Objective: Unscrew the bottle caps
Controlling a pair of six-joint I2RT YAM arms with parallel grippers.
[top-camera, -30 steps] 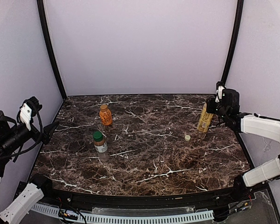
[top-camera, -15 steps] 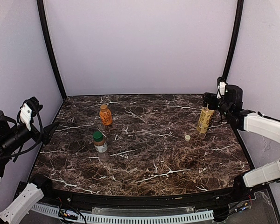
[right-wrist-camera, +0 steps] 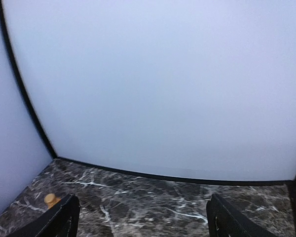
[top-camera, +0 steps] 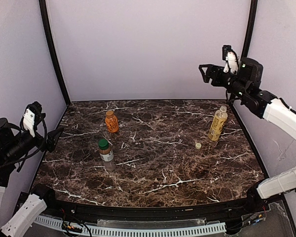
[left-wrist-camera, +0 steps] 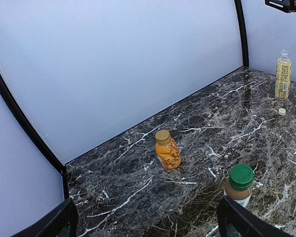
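Note:
The tall yellow-green bottle [top-camera: 217, 124] stands at the right of the table with its neck bare, and its cream-white cap [top-camera: 198, 145] lies on the marble beside it. My right gripper [top-camera: 203, 73] hangs open high above and behind that bottle, holding nothing. The orange bottle [top-camera: 111, 122] wears its gold cap [top-camera: 109, 113]. In front of it, the clear bottle [top-camera: 106, 153] wears its green cap [top-camera: 103, 143]. My left gripper [top-camera: 56, 136] is open at the table's left edge, well apart from both. The left wrist view shows the orange bottle [left-wrist-camera: 167, 152] and green cap [left-wrist-camera: 241, 176] ahead of the left gripper [left-wrist-camera: 148, 222].
The dark marble table [top-camera: 158, 168] is enclosed by pale walls with black corner posts [top-camera: 54, 54]. In the right wrist view the right gripper [right-wrist-camera: 140, 217] faces the back wall, with the gold cap [right-wrist-camera: 52, 200] at lower left.
My right gripper let go of the tall bottle, opened, and rose up and back away from it. The bottle stayed upright. The left arm barely moved.

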